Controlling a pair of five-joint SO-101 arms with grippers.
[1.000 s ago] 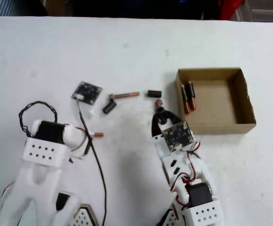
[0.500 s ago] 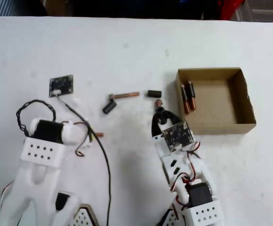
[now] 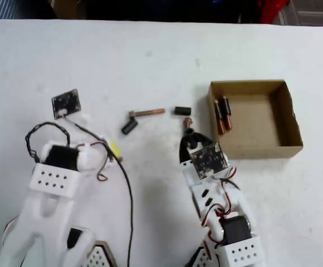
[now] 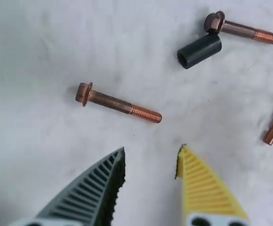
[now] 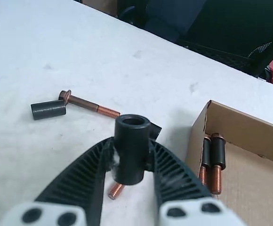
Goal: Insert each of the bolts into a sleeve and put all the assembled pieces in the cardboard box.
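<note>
Now, your left gripper (image 4: 151, 149) is released, its jaws apart just short of a loose copper bolt (image 4: 118, 103) that lies flat on the table (image 3: 150, 50), left of centre in the high view. Centre the jaws across the shank near the flanged head, so that the threaded end is left free. Your right gripper (image 5: 132, 160) is clenched on an upright black sleeve (image 5: 132, 134), bore upward, near the cardboard box (image 3: 248, 84). Align thread to bore before pushing. The box, at centre right, holds two assembled pieces (image 3: 222, 115) side by side along its left wall.
</note>
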